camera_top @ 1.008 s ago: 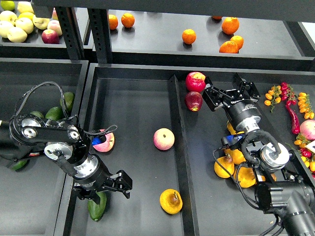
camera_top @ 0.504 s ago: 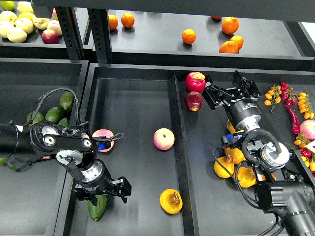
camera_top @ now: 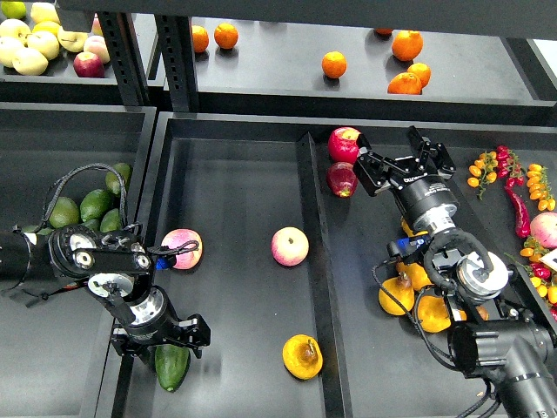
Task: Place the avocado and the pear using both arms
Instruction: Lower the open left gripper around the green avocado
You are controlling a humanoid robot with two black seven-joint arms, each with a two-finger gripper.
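I take the pink apple (camera_top: 290, 246) in the middle tray as my landmark. The avocado (camera_top: 172, 367) lies well down-left of it, at the tray's near-left corner. My left pincer (camera_top: 157, 338) sits right over the avocado's top end, fingers apart, not gripping. The pear (camera_top: 302, 356) rests below the apple, bruised patch facing up, beside the divider (camera_top: 313, 261). My right pincer (camera_top: 397, 162) hangs up-right of the apple, fingers spread, near two red apples (camera_top: 345, 145).
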